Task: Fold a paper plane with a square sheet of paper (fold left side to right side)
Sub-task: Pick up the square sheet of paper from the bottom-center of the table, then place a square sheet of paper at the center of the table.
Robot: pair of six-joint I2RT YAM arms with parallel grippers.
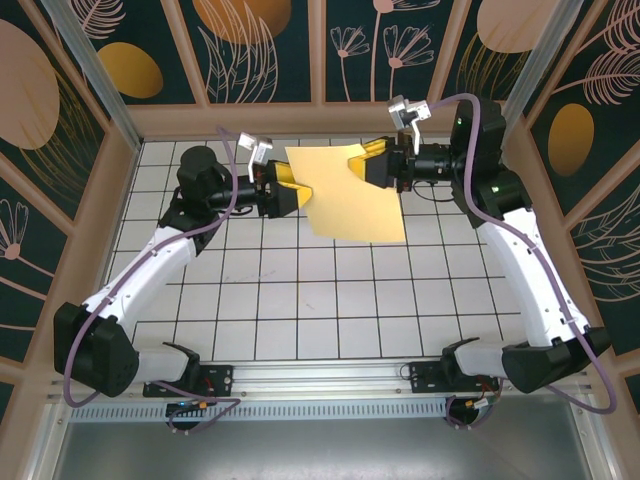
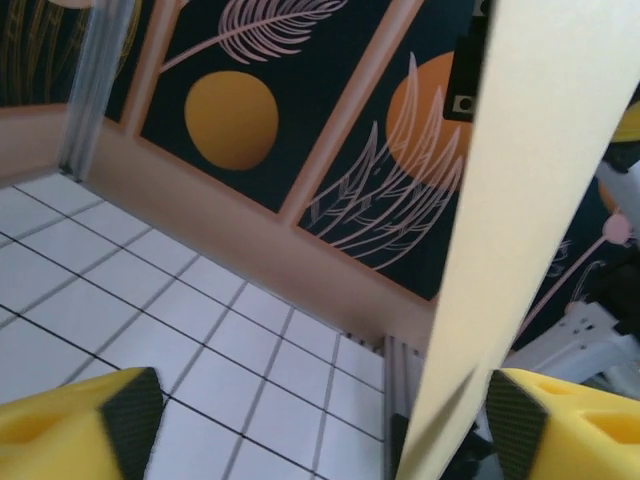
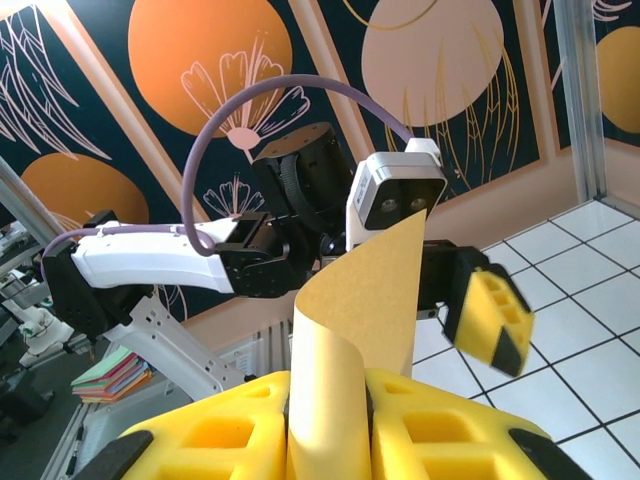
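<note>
Up over the far half of the white grid-tiled bench (image 1: 300, 290), the thin square sheet of yellow paper (image 1: 350, 195) hangs curved in the air between the two arms. The left fingers (image 1: 285, 188) stand wide apart around its left edge, which runs just beside one pad. Farther back, the right fingers (image 1: 375, 160) are pinched tight on the opposite edge.

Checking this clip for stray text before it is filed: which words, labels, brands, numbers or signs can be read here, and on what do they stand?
No text can be read.
Too small to read: the pale label on a black part behind the square sheet of paper.
No legible lettering: the coloured stack beyond the table.
Plant and circle patterns, no words: the wall panels.
</note>
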